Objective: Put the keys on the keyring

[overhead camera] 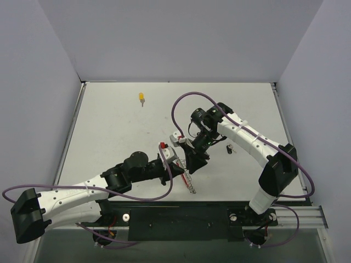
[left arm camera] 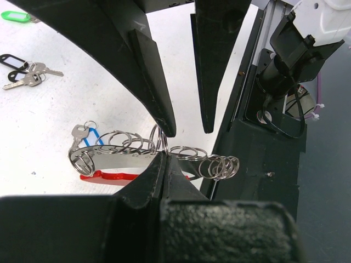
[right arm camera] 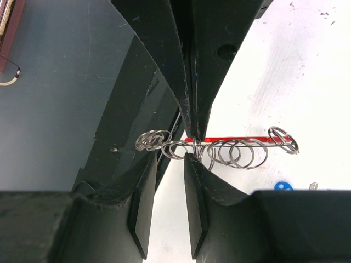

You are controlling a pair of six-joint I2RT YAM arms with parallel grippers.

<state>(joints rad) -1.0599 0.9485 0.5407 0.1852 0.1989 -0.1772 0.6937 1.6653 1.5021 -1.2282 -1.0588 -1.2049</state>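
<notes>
left tool [left arm camera: 164, 158] clenched on the thin red-and-silver wire keyring [left arm camera: 109, 176], right tool [left arm camera: 189, 130] released, tips at its rings.

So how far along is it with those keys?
Early on. The left gripper clamps the keyring; the right gripper, jaws open, sits at its small rings. Whether the blue key is threaded, I cannot tell. The yellow key, green key and black keys lie loose.

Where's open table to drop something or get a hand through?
Free: left half of the table, between the yellow-tagged key and the left arm; also the far right corner behind the right arm. Crowded: near centre, where left tool and right tool meet at the keyring, black-tagged keys close by.
</notes>
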